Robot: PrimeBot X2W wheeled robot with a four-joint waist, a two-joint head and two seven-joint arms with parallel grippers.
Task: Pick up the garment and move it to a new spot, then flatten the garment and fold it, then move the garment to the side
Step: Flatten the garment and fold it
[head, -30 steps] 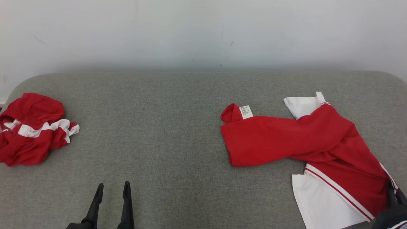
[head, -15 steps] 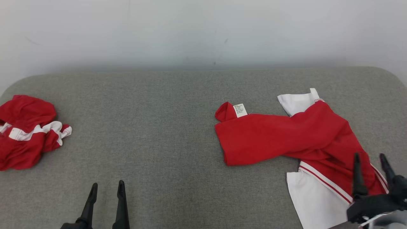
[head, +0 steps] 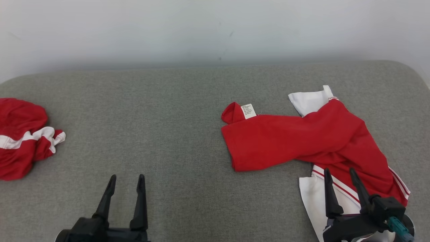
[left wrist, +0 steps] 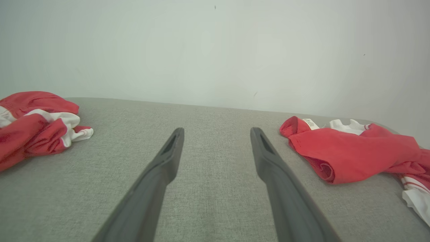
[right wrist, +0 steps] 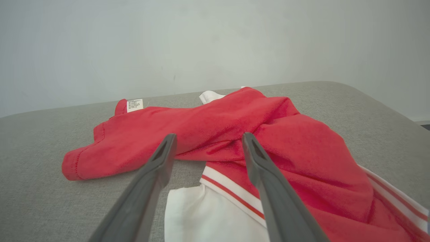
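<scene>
Two grippers, both with fingers spread wide and nothing between them. Right gripper (head: 338, 172) hangs over the near right part of the garment (head: 302, 141), its tips above the white panel and the red-and-white striped band; whether they touch the cloth cannot be told. Left gripper (head: 127, 176) sits low over bare surface, well apart from the garment.

Garment: red shirt with white parts, lying on the right half of the surface, loose and unheld. It is twisted. A long red section runs left, ending in a hem with a small white label (head: 248, 111) turned up at the far corner. A white piece pokes out at the far side, another at the near edge.

Step, judged: garment is set down and the flattening is due; no fold has been started.

Next move, judged: take two separated edges, likely the left hem and the near white panel, then pull apart to undo the twist. The left arm must cross over to reach.

A second red-and-white bundle (head: 20, 134) lies crumpled at the far left edge, untouched.

Surface (head: 168, 117): grey woven upholstery with rounded far corners. Behind it stands a plain pale wall (head: 201, 27) with a few small marks.
</scene>
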